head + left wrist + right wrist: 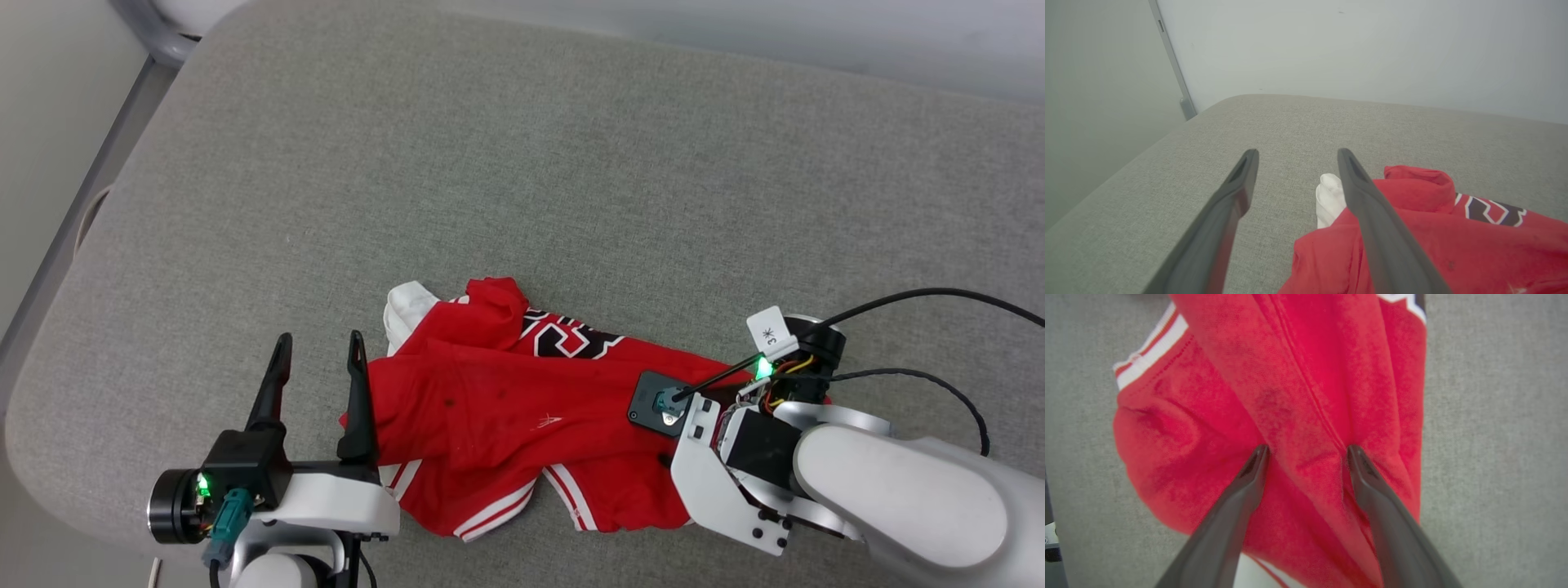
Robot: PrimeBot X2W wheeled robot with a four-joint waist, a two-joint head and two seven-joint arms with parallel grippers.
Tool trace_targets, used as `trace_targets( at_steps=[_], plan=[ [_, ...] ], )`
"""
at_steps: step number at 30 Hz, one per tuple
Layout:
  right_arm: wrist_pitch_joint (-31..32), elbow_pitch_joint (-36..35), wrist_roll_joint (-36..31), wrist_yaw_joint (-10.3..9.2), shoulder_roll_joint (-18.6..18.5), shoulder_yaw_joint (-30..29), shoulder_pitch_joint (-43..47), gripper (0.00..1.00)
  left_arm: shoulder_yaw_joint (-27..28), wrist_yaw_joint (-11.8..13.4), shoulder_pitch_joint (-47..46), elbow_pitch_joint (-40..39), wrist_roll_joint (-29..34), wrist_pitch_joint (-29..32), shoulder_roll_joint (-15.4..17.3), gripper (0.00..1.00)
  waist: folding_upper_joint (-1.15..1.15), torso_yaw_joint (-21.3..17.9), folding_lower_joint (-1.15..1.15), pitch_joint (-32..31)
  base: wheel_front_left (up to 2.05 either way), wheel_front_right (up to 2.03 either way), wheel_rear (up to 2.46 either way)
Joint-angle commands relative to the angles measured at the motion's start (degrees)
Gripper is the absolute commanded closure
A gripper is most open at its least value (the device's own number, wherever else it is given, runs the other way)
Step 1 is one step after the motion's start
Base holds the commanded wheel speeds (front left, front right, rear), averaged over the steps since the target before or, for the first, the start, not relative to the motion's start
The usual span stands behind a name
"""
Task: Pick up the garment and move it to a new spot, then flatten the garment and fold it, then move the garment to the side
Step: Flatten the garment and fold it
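None of the steps looks done, you see: the garment (pixel 506 408) lies crumpled on the grey cushion (pixel 490 163), near its front edge. Your left gripper (pixel 319 339) is spread just beside it; the right gripper (pixel 1307 449), spread too, straddles its red cloth without pinching.

Soft, even light is falling across the grey cushion (pixel 490 163), leaving only faint shadows under the garment (pixel 490 408). The head view is coming through bright and sharp, with a small green lamp (pixel 764 367) glowing. In the right wrist view the red cloth is blurring close to the lens, and the fingers (pixel 1229 522) of the right gripper (pixel 1306 451) are stretching and softening toward the bottom edge. The wall (pixel 1372 49) is washing out pale
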Motion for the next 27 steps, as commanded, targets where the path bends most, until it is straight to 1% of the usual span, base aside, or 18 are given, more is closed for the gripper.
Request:
trace_targets(
  at_steps=[1,4,7,8,10,14,17,22,27],
  plan=[
    [1.13,0.71,-0.60,-0.02,-0.70,0.45,1.80,0.00,0.33,-0.43,-1.11,0.29,0.36,-0.14,-0.20,0.00,0.00,0.33,-0.01,1.08,0.00,0.00,0.00],
    [1.33,2.10,-1.45,-0.02,-1.06,0.66,2.61,0.00,0.76,-0.82,-1.42,0.46,0.55,-0.14,-0.57,0.00,0.00,0.23,-0.01,1.85,0.00,0.00,0.00],
    [1.44,3.27,-1.46,-0.03,-0.67,0.82,3.06,0.00,1.34,-1.02,-1.89,0.61,0.82,-0.14,-0.72,0.00,0.00,-0.14,-0.01,2.14,0.00,0.00,0.00],
    [0.04,2.98,-1.68,-0.03,-0.42,0.79,2.74,1.00,1.57,-1.13,-1.94,0.74,0.85,-0.14,-0.75,0.00,0.00,-0.34,-0.01,2.12,0.00,0.00,0.00],
    [-2.23,3.15,-1.25,-0.03,-0.03,0.68,1.67,1.00,1.96,-1.30,-1.71,0.97,0.88,-0.14,-0.78,0.00,0.00,-0.93,-0.01,1.74,0.00,0.00,0.00],
    [-9.50,3.57,0.88,-0.06,0.60,0.27,-2.31,1.00,2.83,-1.62,-0.51,1.49,1.36,-0.14,-0.84,0.00,0.00,-2.47,-0.01,0.03,0.00,0.00,0.00],
    [-14.24,4.50,2.88,-0.06,-0.13,0.16,-4.93,1.00,3.81,-1.80,0.51,1.53,1.74,-0.14,-0.83,0.00,0.00,-3.85,-0.01,-1.73,0.00,0.00,0.00],
    [-19.52,6.69,5.87,-0.06,-3.09,0.11,-7.54,1.00,4.10,-1.64,2.39,0.80,2.43,-0.14,-0.83,0.00,0.00,-6.16,-0.01,-4.39,0.00,0.00,0.00],
    [-22.96,10.01,9.42,-0.06,-7.10,-1.78,-5.73,1.00,4.77,-1.94,3.65,0.79,2.52,-0.15,-0.85,0.00,0.00,-7.83,-0.01,-6.05,0.00,0.00,0.00]
  ],
)
